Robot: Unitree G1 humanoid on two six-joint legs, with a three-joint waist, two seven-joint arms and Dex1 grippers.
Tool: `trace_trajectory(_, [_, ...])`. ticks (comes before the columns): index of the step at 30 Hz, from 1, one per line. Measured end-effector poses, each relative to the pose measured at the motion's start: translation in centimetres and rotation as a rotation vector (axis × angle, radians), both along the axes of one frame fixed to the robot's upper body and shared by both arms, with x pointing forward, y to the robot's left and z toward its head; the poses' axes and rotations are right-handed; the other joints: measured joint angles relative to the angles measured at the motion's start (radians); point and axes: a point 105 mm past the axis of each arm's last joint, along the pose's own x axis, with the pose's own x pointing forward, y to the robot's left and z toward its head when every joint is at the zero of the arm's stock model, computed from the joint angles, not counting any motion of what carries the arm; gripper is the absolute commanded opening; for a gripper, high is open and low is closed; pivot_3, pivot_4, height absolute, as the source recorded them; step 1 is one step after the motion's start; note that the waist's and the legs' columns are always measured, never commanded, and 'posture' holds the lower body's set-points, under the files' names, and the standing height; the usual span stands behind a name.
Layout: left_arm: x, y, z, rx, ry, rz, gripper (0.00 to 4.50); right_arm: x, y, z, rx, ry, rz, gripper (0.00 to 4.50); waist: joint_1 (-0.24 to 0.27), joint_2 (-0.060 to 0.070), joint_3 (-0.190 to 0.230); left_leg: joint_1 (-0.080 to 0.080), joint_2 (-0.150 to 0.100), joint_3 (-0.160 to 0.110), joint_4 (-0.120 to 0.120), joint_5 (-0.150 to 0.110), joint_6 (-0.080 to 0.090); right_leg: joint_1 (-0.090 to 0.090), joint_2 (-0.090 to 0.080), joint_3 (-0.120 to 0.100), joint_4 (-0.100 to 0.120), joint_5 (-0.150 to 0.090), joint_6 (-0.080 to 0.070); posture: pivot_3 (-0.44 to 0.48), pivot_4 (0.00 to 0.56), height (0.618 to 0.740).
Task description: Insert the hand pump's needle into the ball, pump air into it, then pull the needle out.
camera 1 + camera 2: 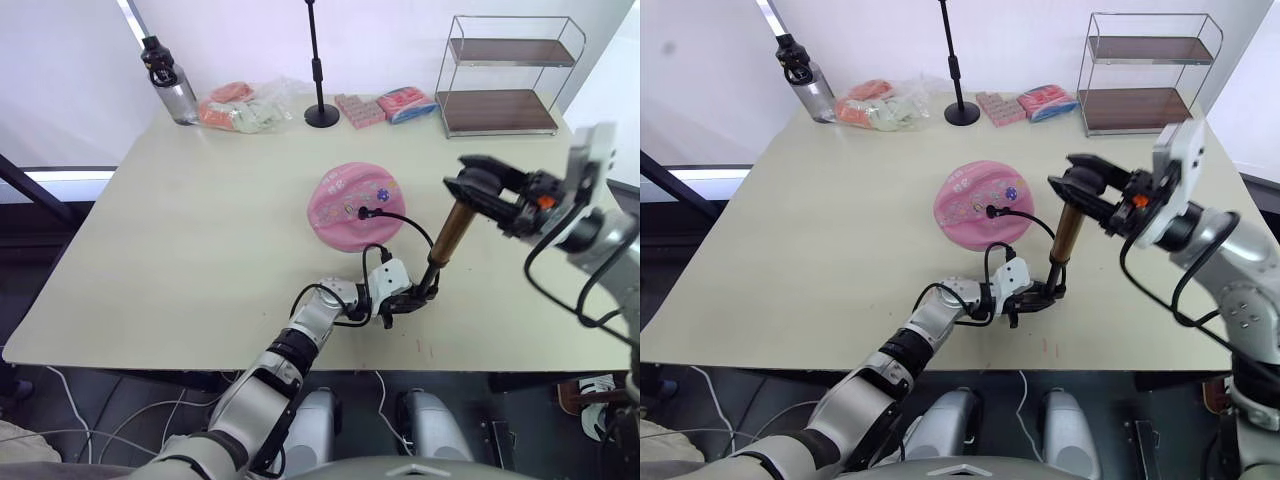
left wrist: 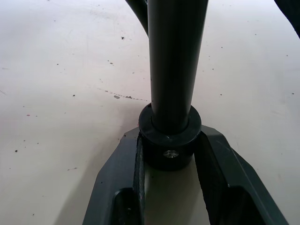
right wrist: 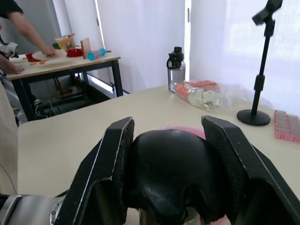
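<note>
Left eye view, hand pump: the hand pump (image 1: 446, 236) stands near the counter's front edge, its long axis leaning up and toward the robot's right, handle end high.
Needle and hose: the hose (image 1: 402, 222) arcs from the pump's base to a black fitting at the top of the ball (image 1: 354, 205); the needle itself is too small to make out, so I judge it seated in the valve.
Ball: it lies mid-counter, just beyond the pump's base and to its left.
Left claw: the left claw (image 1: 400, 303) is clenched on the pump's black bottom cap, pinning it to the counter (image 1: 200, 250).
Right claw: the right claw (image 1: 478, 190) is clenched over the black handle at the top, so the coming stroke runs along that leaning axis.
Left wrist view: both fingers (image 2: 218, 161) flank the cap.
Right wrist view: the handle sits seated between its fingers (image 3: 234, 154).
</note>
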Motion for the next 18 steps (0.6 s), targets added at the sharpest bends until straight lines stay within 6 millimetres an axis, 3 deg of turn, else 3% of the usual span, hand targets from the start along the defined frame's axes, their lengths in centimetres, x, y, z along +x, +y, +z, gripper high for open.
trace_trajectory(3, [0.3, -0.2, 0.1, -0.002, -0.007, 0.004, 1.02, -0.5, -0.6, 3.2, 0.009, -0.023, 0.006, 1.85, 0.002, -0.001, 0.000, 0.000, 0.000, 0.000, 0.000, 0.000, 0.000, 0.000, 0.000, -0.001, 0.000, 0.000, -0.001, 0.000, 0.150, 0.740])
trace_trajectory(13, [0.4, -0.1, -0.1, 0.013, -0.013, -0.018, 1.02, -0.6, -0.9, 3.5, -0.029, 0.029, -0.008, 1.81, 0.003, -0.001, 0.000, -0.002, 0.000, 0.000, 0.000, 0.000, 0.000, 0.000, 0.000, -0.001, -0.002, 0.001, -0.002, 0.000, 0.150, 0.740])
trace_trajectory(18, [0.3, -0.2, -0.3, 0.019, -0.014, -0.024, 1.02, -0.9, -1.1, 2.6, -0.057, 0.045, 0.006, 1.80, 0.003, -0.002, -0.001, -0.001, 0.000, 0.000, -0.001, 0.000, 0.000, 0.001, 0.000, -0.001, -0.002, 0.001, -0.002, 0.000, 0.150, 0.740])
